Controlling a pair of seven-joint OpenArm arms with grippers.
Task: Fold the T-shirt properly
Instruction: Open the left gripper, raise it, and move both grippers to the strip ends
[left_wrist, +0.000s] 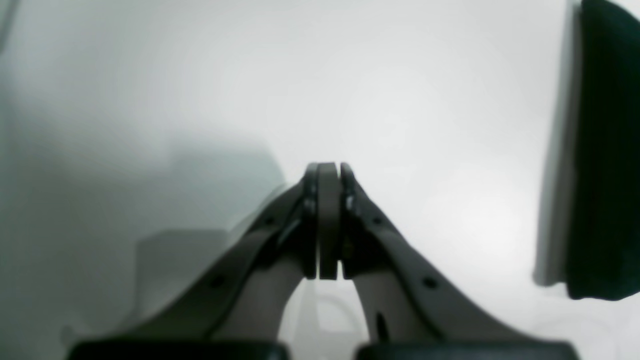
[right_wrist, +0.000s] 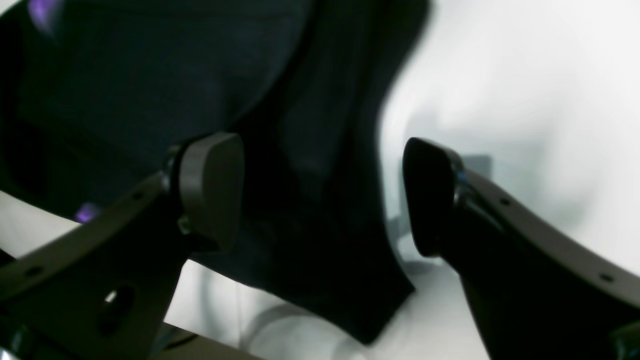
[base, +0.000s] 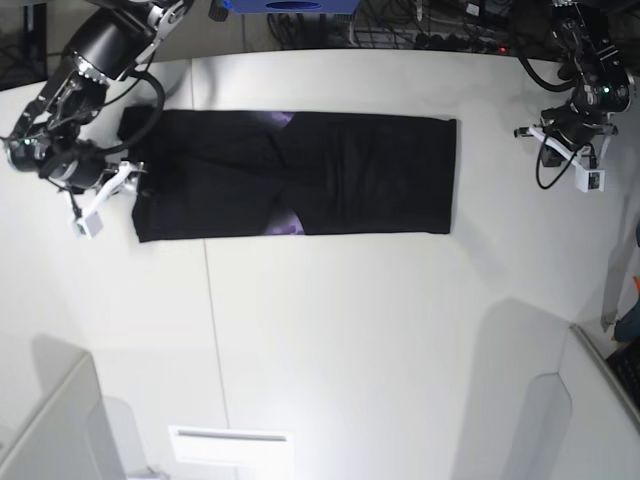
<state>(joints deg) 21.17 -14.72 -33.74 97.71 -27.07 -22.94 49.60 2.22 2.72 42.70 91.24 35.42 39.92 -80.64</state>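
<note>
The T-shirt (base: 300, 176) is seen laid in a long black band on the white table (base: 350, 330). Its end lies under the right gripper (right_wrist: 322, 195), whose jaws are spread wide, nothing held. The left gripper (left_wrist: 328, 172) is pressed shut and empty, the shirt's other end off to its side.

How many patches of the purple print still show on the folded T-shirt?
2 on the T-shirt, base view: one at the top edge near its middle, one at the bottom edge. More print may be hidden inside the folds.

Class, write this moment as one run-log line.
T-shirt: long folded strip, flat on table | left gripper: shut, empty, beside shirt | right gripper: open over shirt's end
</note>
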